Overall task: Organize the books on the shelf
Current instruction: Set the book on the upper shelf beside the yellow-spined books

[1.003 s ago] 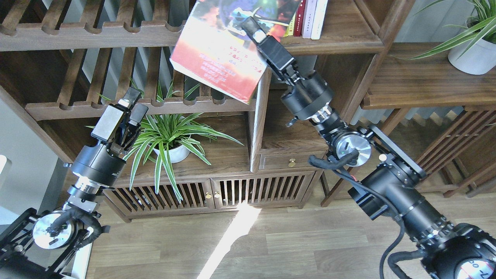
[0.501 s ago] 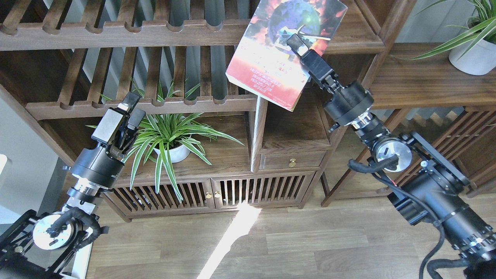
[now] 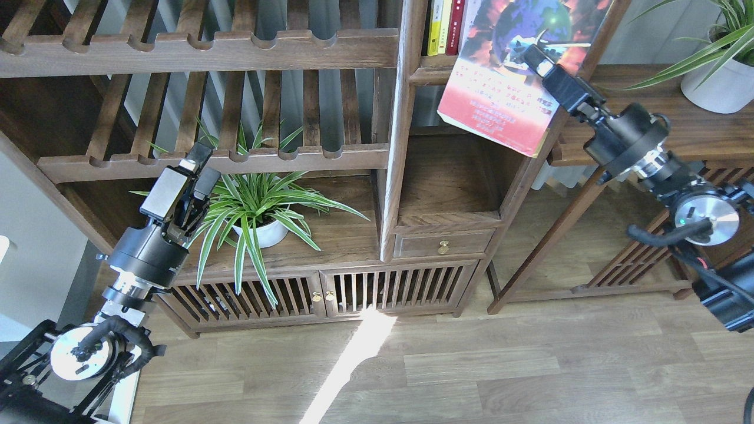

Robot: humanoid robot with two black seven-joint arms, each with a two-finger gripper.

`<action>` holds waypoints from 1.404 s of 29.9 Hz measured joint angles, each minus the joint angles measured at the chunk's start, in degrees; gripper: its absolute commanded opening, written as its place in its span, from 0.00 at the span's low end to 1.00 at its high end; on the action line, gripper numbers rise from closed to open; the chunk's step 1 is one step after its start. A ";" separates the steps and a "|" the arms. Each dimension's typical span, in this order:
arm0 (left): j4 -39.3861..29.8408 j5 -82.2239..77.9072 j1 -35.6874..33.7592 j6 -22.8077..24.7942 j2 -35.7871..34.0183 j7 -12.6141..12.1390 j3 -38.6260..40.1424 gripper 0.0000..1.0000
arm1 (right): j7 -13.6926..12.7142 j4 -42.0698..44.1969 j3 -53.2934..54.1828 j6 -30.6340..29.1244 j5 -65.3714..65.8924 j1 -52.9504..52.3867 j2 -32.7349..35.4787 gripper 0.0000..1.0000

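Landmark: the tall walnut upright (image 3: 405,118) that divides the bookcase.

Right gripper (image 3: 533,56), right of the upright and near the top of the view, has its fingers clamped on the thick red-orange book (image 3: 506,82). The book hangs in the air, tilted, its front cover facing the camera, its lower corner pointing down and to the right. It covers the right side of the cubby opening and the slanted post there.

The shelf (image 3: 433,73), just right of the upright, shows only a short strip of its front edge beside the held book. On it stand a yellow book (image 3: 436,26) and a dark red book (image 3: 454,26), upright, spines out, close against the upright. The held book hides whatever stands further right.

Left gripper (image 3: 197,174), well left of the upright and lower, is raised in front of the spider plant (image 3: 259,203); its fingers are slightly apart and hold nothing.

White pot (image 3: 716,82) sits on the wide board far right of the upright.
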State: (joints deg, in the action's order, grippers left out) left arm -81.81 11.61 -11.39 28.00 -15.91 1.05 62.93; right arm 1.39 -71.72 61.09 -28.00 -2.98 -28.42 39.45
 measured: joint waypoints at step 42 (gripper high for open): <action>0.59 -0.18 0.67 0.00 0.18 -0.09 -1.11 0.92 | -10.23 2.77 1.14 14.99 2.79 -16.15 4.19 0.03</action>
State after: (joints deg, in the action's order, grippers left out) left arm -81.22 11.42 -10.72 28.00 -15.74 0.97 61.82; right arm -8.85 -68.95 62.22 -13.01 -0.18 -44.57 43.65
